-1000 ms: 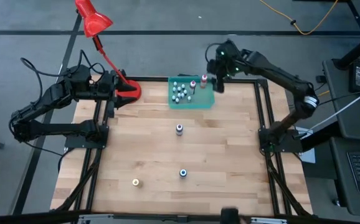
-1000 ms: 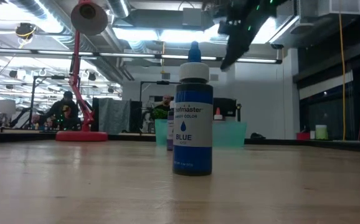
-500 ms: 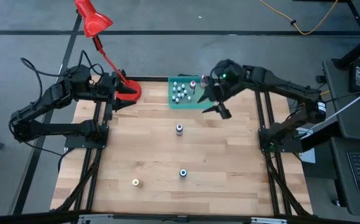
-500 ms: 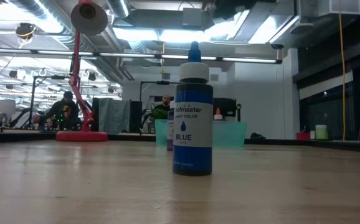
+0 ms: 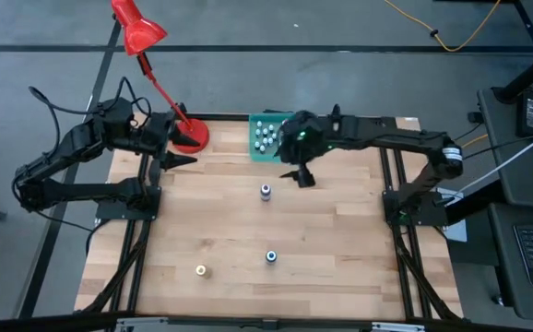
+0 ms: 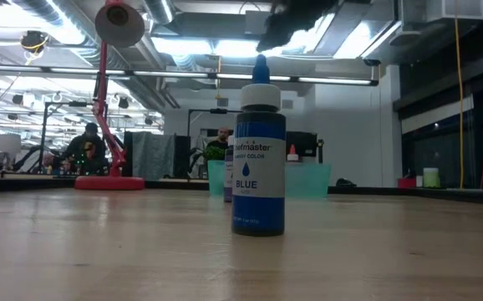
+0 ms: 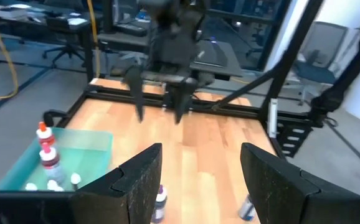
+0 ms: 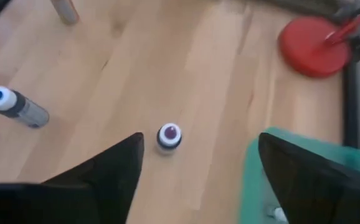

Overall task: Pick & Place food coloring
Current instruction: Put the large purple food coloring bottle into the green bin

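Three food coloring bottles stand upright on the wood: a purple-capped one [image 5: 266, 191] [image 8: 169, 137], a blue one [image 5: 271, 256] [image 6: 258, 159] and a yellow one [image 5: 201, 270]. Several more small bottles stand in the teal tray [image 5: 259, 152] at the far edge. My right gripper [image 5: 299, 173] [image 8: 202, 143] hangs open above the table, just off the tray's near edge and to the right of the purple-capped bottle. It holds nothing. My left gripper [image 5: 179, 159] [image 7: 200, 152] waits open near the lamp's base, by the table's left edge.
A red desk lamp stands with its round base [image 5: 191, 136] [image 8: 311, 40] at the far left, beside the tray. The right arm [image 5: 377, 143] reaches across the tray's right part and hides it. Bare wood lies around the three loose bottles.
My right gripper has swung from beyond the tray's right far corner toward the table's left and near side, crossing over the tray toward the purple-capped bottle, and has stayed open. My left gripper has shifted a little toward the near edge. No bottle has moved.
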`<state>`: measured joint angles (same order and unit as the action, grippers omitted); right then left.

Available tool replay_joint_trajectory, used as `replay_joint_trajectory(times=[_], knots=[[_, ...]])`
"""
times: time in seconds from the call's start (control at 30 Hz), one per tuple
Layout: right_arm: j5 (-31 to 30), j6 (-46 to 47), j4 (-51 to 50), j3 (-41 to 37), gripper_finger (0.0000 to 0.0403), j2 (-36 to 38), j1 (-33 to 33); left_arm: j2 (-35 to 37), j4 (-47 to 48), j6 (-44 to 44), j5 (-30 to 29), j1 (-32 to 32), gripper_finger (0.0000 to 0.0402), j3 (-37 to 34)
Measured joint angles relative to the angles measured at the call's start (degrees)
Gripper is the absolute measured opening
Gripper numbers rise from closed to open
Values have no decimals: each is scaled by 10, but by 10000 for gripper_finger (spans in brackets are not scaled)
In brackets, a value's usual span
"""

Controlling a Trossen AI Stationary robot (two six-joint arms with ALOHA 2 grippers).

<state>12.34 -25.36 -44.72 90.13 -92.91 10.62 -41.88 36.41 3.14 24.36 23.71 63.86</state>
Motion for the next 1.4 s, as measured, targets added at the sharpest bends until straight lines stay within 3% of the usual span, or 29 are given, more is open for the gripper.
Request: replay_joint_trajectory(times=[0.13,0.53,1.07,1.2,1.4], knots=[[0,-2,6,0,333,-46,-12,4,3,0,13,0,212,0],[-7,13,20,0,335,-165,-26,13,6,-3,13,0,212,0],[13,30,73,0,334,-227,-26,13,16,1,13,0,212,0],[13,30,72,0,316,-227,-26,13,16,1,11,0,212,0],[13,29,71,0,257,-227,-26,13,15,1,11,0,212,0]])
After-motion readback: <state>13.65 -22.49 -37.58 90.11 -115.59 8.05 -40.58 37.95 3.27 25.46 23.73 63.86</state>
